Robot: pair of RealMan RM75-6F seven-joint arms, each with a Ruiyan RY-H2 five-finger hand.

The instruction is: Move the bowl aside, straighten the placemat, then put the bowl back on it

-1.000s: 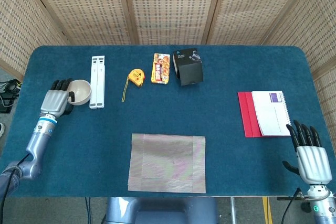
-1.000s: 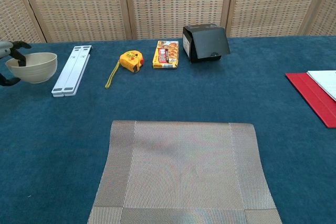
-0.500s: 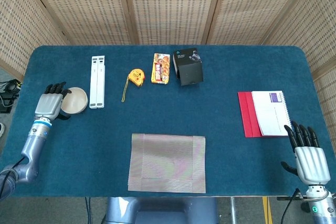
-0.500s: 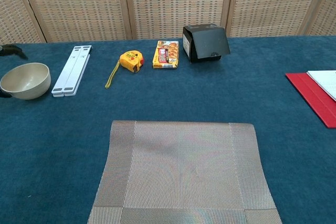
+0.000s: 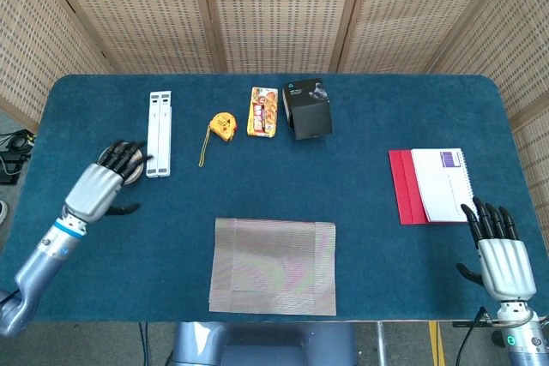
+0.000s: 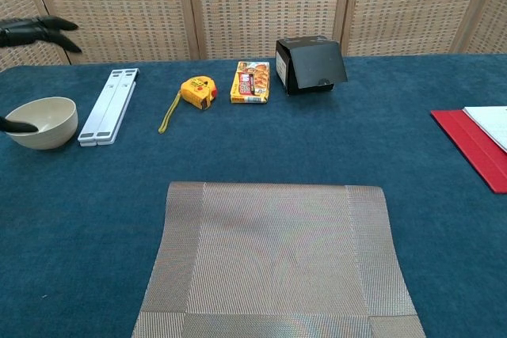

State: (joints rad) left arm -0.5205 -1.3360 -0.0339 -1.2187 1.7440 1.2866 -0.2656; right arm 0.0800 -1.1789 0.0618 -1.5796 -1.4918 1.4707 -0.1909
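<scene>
The beige bowl (image 6: pixel 43 120) stands upright on the blue table at the far left, beside a white stand. My left hand (image 5: pixel 107 182) hovers over it with fingers (image 6: pixel 36 32) spread and holds nothing; in the head view it hides most of the bowl. The grey woven placemat (image 5: pixel 273 265) (image 6: pixel 277 259) lies flat at the front middle of the table, with nothing on it. My right hand (image 5: pixel 497 250) rests open at the front right corner, far from both, and does not show in the chest view.
A white folding stand (image 5: pixel 159 133) lies right of the bowl. A yellow tape measure (image 5: pixel 221 128), a snack packet (image 5: pixel 262 111) and a black box (image 5: pixel 307 109) line the back. A red folder with a notebook (image 5: pixel 429 184) sits at the right.
My left hand set the bowl down at the far left, let go and rose above it with fingers spread. My right hand stayed where it was.
</scene>
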